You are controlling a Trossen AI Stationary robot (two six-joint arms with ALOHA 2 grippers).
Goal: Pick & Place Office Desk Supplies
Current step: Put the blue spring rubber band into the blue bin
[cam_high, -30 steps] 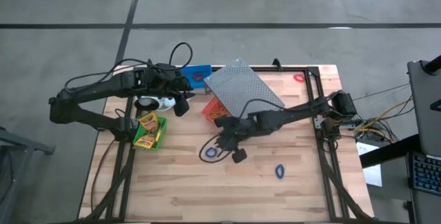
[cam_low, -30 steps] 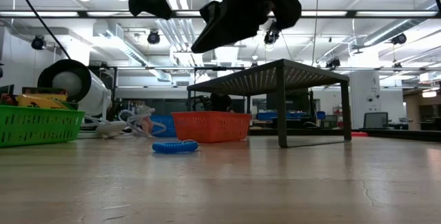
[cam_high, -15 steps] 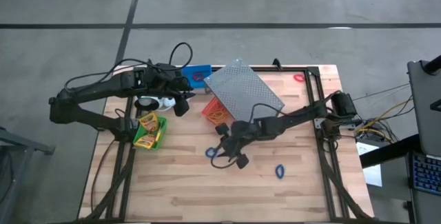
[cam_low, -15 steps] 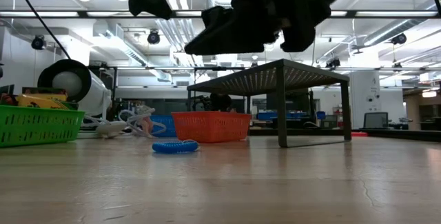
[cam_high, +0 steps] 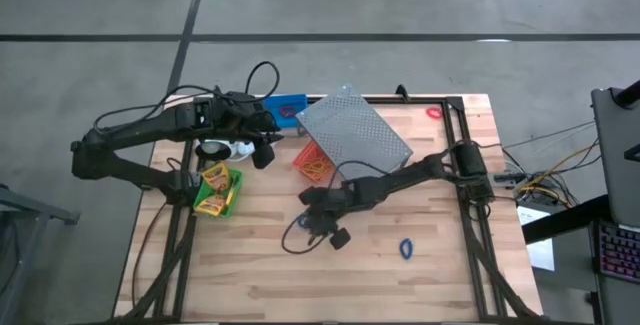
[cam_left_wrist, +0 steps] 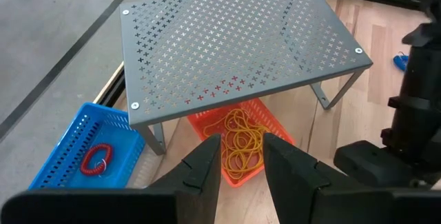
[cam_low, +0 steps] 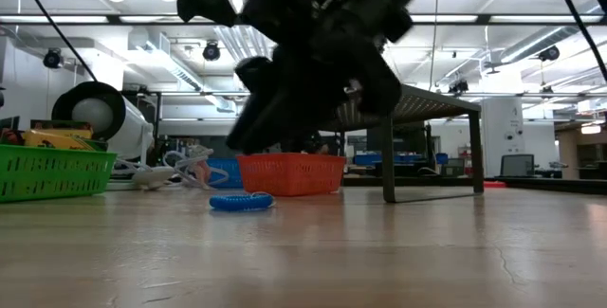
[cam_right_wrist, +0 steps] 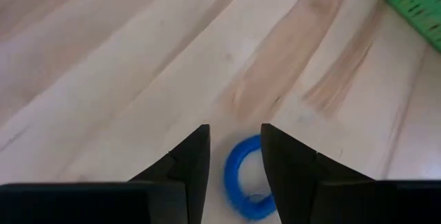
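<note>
My right gripper (cam_high: pixel 313 219) hangs open over a blue ring band (cam_high: pixel 302 223) lying flat on the wood. In the right wrist view the band (cam_right_wrist: pixel 244 182) shows in the gap between the two fingers; in the low view the gripper (cam_low: pixel 248 135) is still above the band (cam_low: pixel 241 201). My left gripper (cam_left_wrist: pixel 241 165) waits open at the back left, to the left of the red-orange bin (cam_left_wrist: pixel 238 145) and in front of the blue bin (cam_left_wrist: pixel 83 155), which holds a red ring (cam_left_wrist: pixel 96 160). The green bin (cam_high: pixel 217 191) holds the crayon boxes. A second blue band (cam_high: pixel 406 249) and a red band (cam_high: pixel 433 112) lie apart.
The grey perforated rack (cam_high: pixel 350 130) stands over the red-orange bin (cam_high: pixel 312 163), just beyond my right gripper. A white roll with cord (cam_high: pixel 215 150) sits by the left arm. Bare wood lies along the near edge and around the second blue band.
My right gripper has moved toward the table's left and come down over the blue ring band, turning as it went. The band has stayed where it was.
</note>
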